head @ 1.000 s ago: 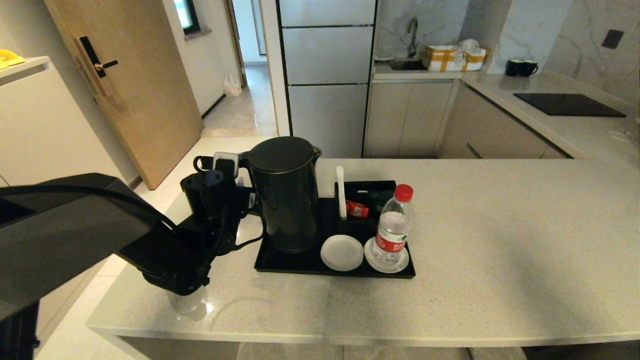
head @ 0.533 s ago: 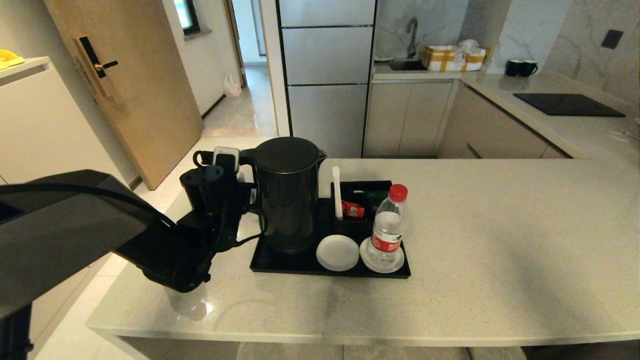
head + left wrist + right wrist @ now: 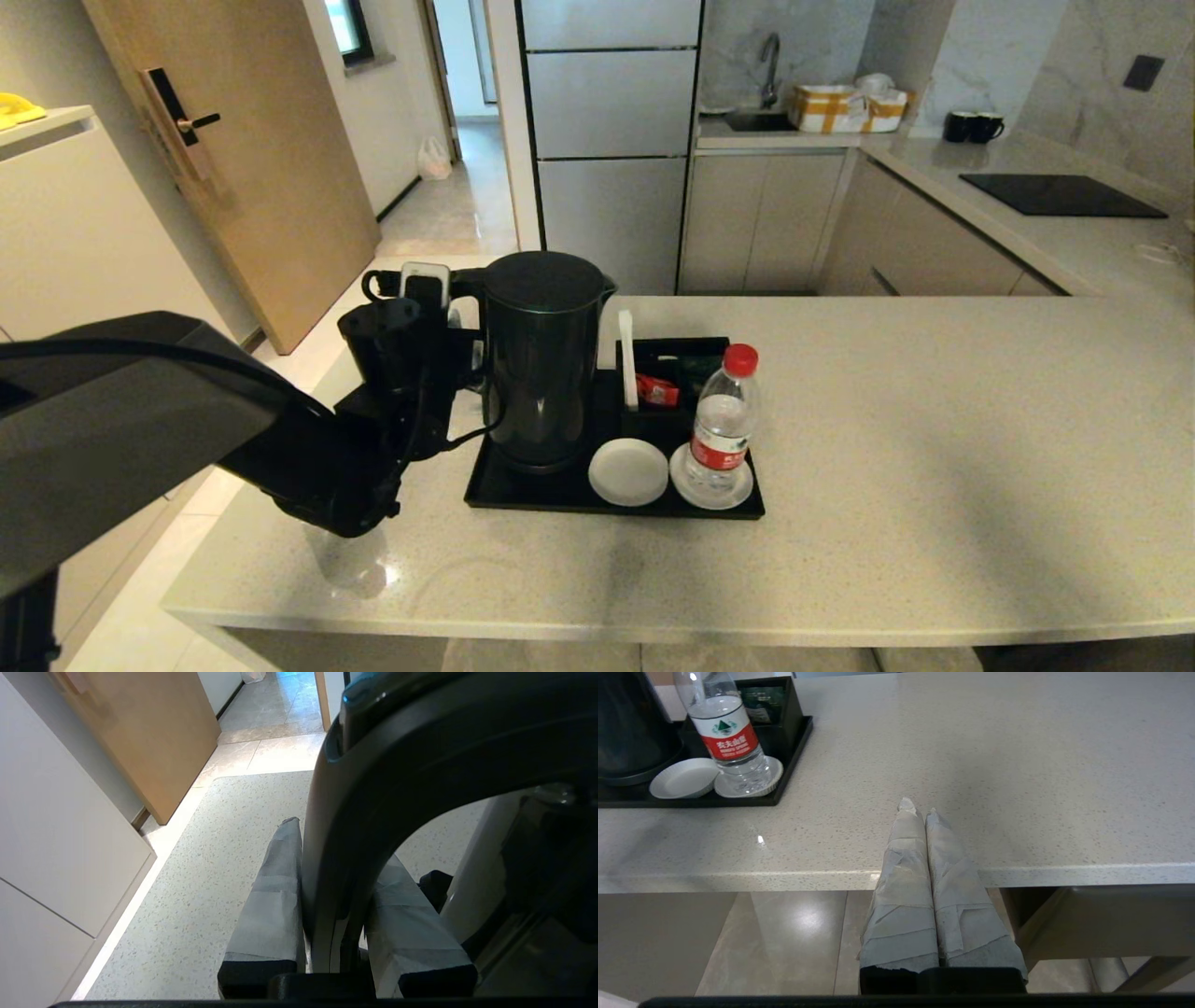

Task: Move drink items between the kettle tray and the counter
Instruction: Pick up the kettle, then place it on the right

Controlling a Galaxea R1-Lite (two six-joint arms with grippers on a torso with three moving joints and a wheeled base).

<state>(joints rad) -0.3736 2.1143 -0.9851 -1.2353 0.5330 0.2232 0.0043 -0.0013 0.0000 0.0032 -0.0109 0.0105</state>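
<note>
Left wrist view: the left gripper (image 3: pixel 334 858) has its two grey-taped jaws clamped on the curved black loop handle (image 3: pixel 397 793) of the tall matte black electric kettle (image 3: pixel 541 359), one jaw on each side of the handle, above the light beige speckled stone tabletop (image 3: pixel 219 868). Head view: the same gripper (image 3: pixel 464 359) meets the handle on the kettle's left side, its black arm reaching in across the tabletop's left edge. The kettle stands upright over the left end of the shallow black rectangular tray (image 3: pixel 523 490); whether its base touches the tray cannot be told. On the tray's right half, along the near rim, lie two white round coasters: the bare coaster (image 3: pixel 627 472) beside the kettle, and the right coaster (image 3: pixel 683 474) carrying an upright small clear plastic water bottle with red cap and red-white label (image 3: pixel 721 425). Behind them sits a small black sachet box (image 3: pixel 677 369) with a red sachet and a white upright divider. The tray rests on the left-centre part of the tabletop, well back from the near edge. Right wrist view: the right gripper (image 3: pixel 920 812), jaws pressed together and empty, hangs at the tabletop's near edge (image 3: pixel 1017 872), well apart from the tray (image 3: pixel 784 784) and the bottle (image 3: pixel 726 732).
</note>
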